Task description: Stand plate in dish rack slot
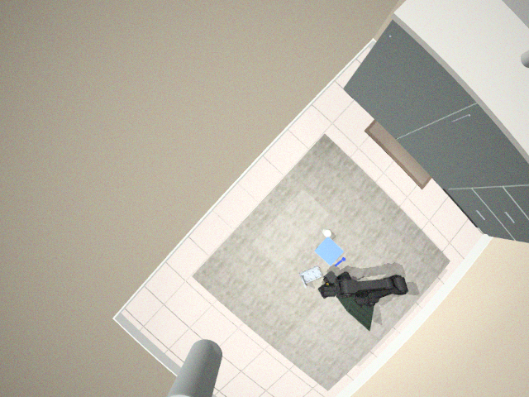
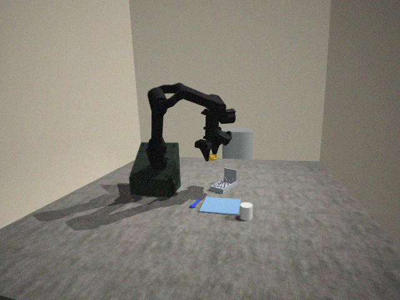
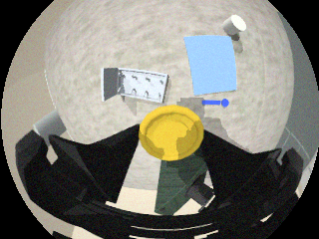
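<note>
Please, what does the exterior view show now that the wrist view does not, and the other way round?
Only exterior: the arm's raised upper links and the plate's height above the table.
Only wrist: the yellow plate's round upper face, held between both fingers.
Both: the yellow plate, gripper, dish rack, blue mat, blue spoon-like tool and white cylinder.

Yellow plate (image 3: 170, 132) gripped, tool (image 3: 171, 133) fingers astride

Black arm arched, hand (image 2: 211, 157) (image 3: 171, 133) raised, fingers gripping
</note>
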